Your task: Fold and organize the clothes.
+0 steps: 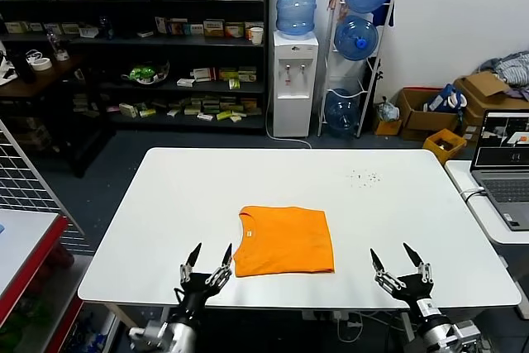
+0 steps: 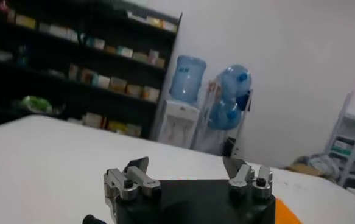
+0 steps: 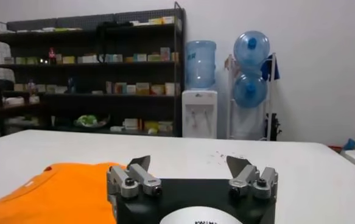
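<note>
Head view shows a folded orange T-shirt (image 1: 284,240) on the white counter (image 1: 165,204); left gripper (image 1: 207,256) and right gripper (image 1: 397,258) hover with fingers wide apart, empty, before dark shelves (image 1: 132,39).

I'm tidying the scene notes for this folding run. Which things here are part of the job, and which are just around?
Part of the job:
- bright orange folded cotton T-shirt
- left claw, open, beside the shirt's near left corner
- right claw, open, off to the shirt's right

Just around:
- white rectangular table
- white water dispenser
- open grey laptop
- dark shelving unit

one T-shirt (image 1: 283,241), two grippers, four water bottles (image 1: 297,1)
</note>
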Robot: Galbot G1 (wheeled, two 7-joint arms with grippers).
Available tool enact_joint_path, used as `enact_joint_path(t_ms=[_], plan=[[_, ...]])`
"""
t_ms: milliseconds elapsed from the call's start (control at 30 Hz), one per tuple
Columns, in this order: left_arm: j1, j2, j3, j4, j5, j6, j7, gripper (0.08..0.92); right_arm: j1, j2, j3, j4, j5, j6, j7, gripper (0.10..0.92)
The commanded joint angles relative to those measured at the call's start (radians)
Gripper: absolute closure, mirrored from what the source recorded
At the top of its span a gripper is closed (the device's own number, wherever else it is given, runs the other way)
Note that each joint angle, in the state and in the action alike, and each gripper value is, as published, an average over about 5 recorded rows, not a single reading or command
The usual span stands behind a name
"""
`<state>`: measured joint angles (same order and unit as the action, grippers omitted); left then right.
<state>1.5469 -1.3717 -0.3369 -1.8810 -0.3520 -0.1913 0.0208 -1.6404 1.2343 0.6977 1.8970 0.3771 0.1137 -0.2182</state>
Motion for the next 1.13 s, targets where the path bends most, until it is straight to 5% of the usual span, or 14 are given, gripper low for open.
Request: enact_joint_path(t_ms=[33, 1133], plan=[[0.225, -0.11, -0.167, -0.024, 0.227, -0.377, 0.213, 0.177, -0.014, 0.138, 0.026, -0.08, -0.125, 0.238, -0.069, 0.203], [0.239, -0.158, -0.159, 0.001, 0.221, -0.414, 0.156, 0.177, -0.031, 0.246, 0.068, -0.052, -0.154, 0.273, -0.088, 0.203]])
